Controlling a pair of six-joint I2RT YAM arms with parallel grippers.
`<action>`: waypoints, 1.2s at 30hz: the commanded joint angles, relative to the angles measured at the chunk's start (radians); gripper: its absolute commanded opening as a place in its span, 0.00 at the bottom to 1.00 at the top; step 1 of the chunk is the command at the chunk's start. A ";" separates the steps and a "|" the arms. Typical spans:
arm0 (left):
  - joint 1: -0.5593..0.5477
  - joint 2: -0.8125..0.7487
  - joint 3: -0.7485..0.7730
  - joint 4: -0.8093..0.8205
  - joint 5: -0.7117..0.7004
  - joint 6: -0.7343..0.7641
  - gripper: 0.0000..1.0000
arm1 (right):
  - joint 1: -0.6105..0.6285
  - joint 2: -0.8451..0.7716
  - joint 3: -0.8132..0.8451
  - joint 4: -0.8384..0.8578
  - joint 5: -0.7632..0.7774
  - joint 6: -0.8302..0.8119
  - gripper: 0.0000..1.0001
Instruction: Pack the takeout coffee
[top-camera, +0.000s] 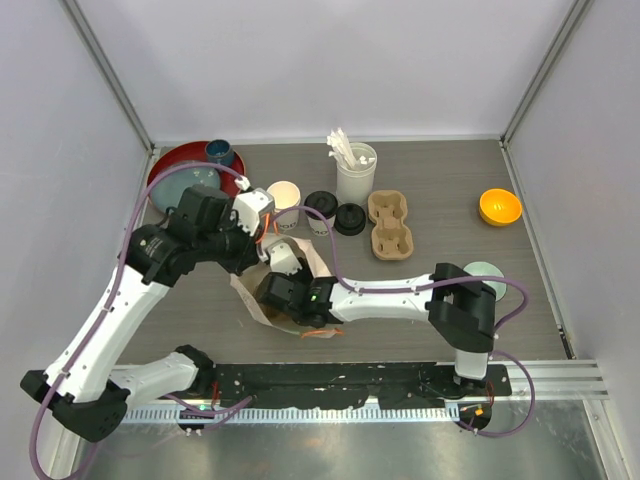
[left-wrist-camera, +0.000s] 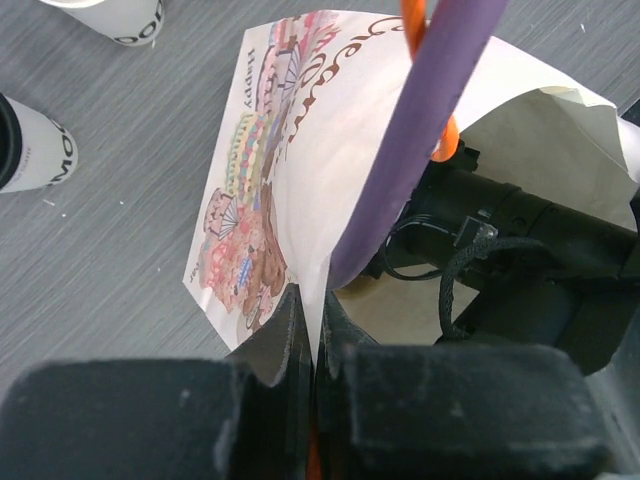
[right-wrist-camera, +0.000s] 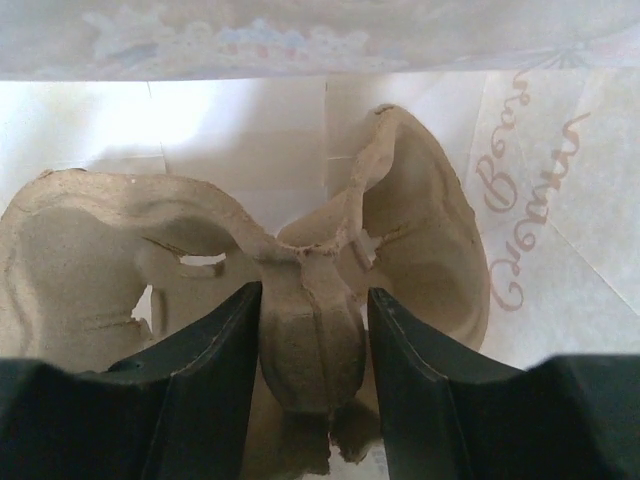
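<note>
Open white cup (top-camera: 284, 203) and the black-lidded cup (top-camera: 322, 207) are both standing on the table (top-camera: 450, 175), at 12 o'clock from the paper bag (top-camera: 248, 296), so not packed yet. Left gripper (left-wrist-camera: 312, 310) is clenched on the bag's rim. Right gripper (right-wrist-camera: 315, 300) is inside the bag, opening around a pulp carrier's centre post. A second carrier (top-camera: 390, 225) sits at 3 o'clock from the cups.

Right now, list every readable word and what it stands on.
"Happy": white paper bag with colourful print, along its edge.
Brown cursive beside it: illegible.
Dark print on the tapered white paper cup: cut off, unreadable.
</note>
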 joint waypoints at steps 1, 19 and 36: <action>-0.028 -0.033 0.006 0.065 0.251 -0.025 0.00 | -0.026 0.001 -0.079 0.223 -0.070 -0.106 0.54; -0.026 -0.032 0.011 0.010 0.108 0.041 0.00 | 0.026 -0.112 0.024 0.126 -0.037 -0.207 0.89; -0.025 0.036 0.032 -0.029 0.008 0.059 0.00 | 0.056 -0.381 -0.136 0.290 -0.077 -0.281 0.90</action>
